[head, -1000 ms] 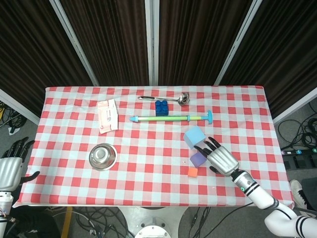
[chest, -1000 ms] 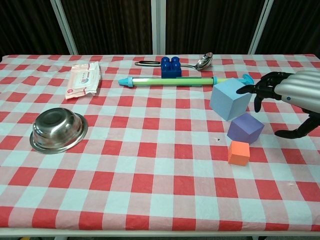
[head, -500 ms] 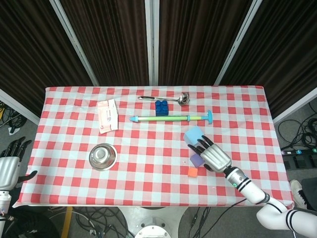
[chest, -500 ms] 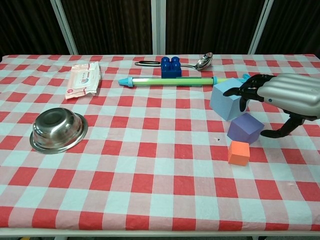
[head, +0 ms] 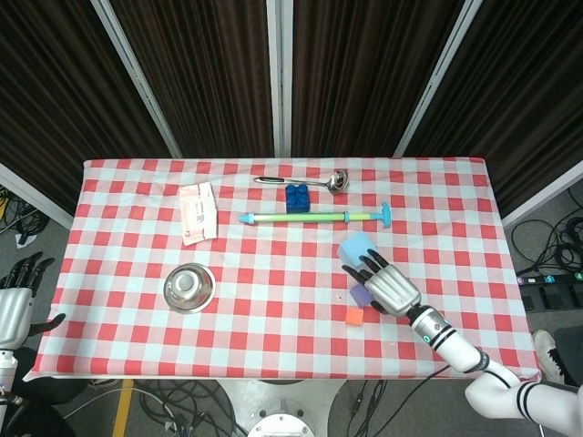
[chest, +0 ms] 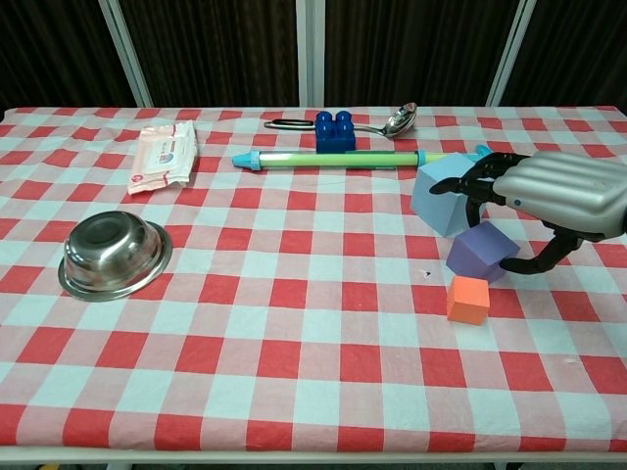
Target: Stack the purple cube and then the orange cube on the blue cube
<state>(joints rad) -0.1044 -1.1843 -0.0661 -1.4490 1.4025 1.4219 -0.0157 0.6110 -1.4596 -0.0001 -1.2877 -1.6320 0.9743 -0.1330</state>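
Count on the checked tablecloth (chest: 294, 372): three loose cubes, namely one blue cube (chest: 443, 203), one purple cube (chest: 478, 253), one orange cube (chest: 467, 300). Also one steel bowl (chest: 115, 256), one wipes packet (chest: 165, 155), one ladle (chest: 353, 123), one blue toy brick (chest: 333, 131), one green-and-teal tube (chest: 358, 158).

Purple cube sits at 5 o'clock of the blue cube, just beside it; orange cube at 6 o'clock of the purple, close by. None stacked.

Right hand (chest: 549, 196) arches over the purple cube, fingers curved and starting to close, thumb curved at the cube's 3 o'clock side; contact unclear. Versus 0.5 s ago it has shifted toward 9 o'clock, lower over the cube.

Left hand (head: 16, 305) hangs off the table's 9 o'clock edge, fingers apart, holding nothing.
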